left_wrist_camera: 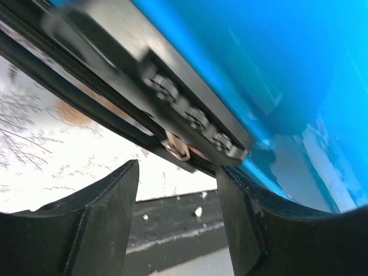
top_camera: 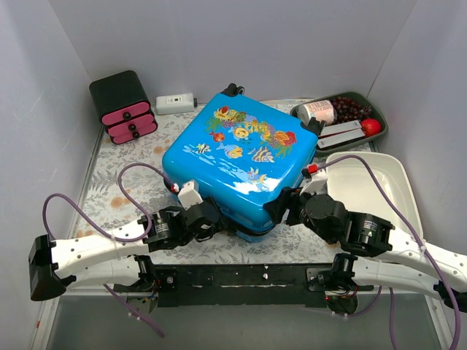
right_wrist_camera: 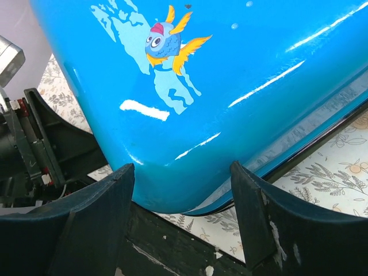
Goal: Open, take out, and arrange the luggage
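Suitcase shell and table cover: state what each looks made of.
Suitcase: probably hard moulded plastic with a glossy finish; sharp white highlights streak its blue shell. Table cover: a thin floral-printed sheet, matte and lying flat; vinyl or cloth, cannot tell which.

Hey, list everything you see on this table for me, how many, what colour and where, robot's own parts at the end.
luggage: one, bright blue with fish print, table centre, closed
drawer box: one, black with pink drawers, back left corner
plug block: one, white, at the back, between drawer box and luggage
dark tray: one, back right, holding grapes and a red round item
white tub: one, right side
table mat: one, pale floral, under everything
left hand: one, black, open, at the luggage's near left zipper edge
right hand: one, black, open, astride the luggage's near right corner
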Controlling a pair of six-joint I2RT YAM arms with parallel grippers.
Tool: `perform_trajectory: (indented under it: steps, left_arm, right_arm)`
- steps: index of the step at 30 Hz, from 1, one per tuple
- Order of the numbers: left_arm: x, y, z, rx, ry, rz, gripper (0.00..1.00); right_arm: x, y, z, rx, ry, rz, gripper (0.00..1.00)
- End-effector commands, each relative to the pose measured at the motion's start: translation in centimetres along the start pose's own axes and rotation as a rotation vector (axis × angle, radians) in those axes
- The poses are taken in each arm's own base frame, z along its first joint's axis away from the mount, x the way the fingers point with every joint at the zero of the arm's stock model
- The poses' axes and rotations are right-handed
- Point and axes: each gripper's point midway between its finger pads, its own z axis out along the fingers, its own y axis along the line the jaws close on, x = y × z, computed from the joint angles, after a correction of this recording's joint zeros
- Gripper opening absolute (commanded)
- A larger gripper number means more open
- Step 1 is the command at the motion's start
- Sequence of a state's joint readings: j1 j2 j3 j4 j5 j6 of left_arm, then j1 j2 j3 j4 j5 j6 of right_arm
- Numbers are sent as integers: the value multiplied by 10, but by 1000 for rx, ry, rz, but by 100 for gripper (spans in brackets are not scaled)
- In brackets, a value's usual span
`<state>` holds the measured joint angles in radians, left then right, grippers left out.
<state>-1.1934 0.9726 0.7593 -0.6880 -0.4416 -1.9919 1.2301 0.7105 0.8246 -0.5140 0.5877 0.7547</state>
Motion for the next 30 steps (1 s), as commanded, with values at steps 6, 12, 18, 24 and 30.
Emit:
perform_trajectory:
  steps: [6,12,18,24,30]
  left_arm:
    - [-43,-13,2,72,-235,-94,50]
    - [-40,-4,9,24,-241,-109,34]
    - [-36,25,14,-109,-244,-125,25]
    - [-26,63,6,-263,-211,-174,16]
    - [-27,46,-16,-140,-148,-197,28]
  right_arm:
    - [-9,10,3,-48,-42,-21,74]
    - [-10,8,4,-35,-46,-41,73]
    - [-10,5,2,-28,-52,-28,72]
    - [-10,0,1,-18,-59,-19,72]
    - [-7,-5,0,0,-54,-23,72]
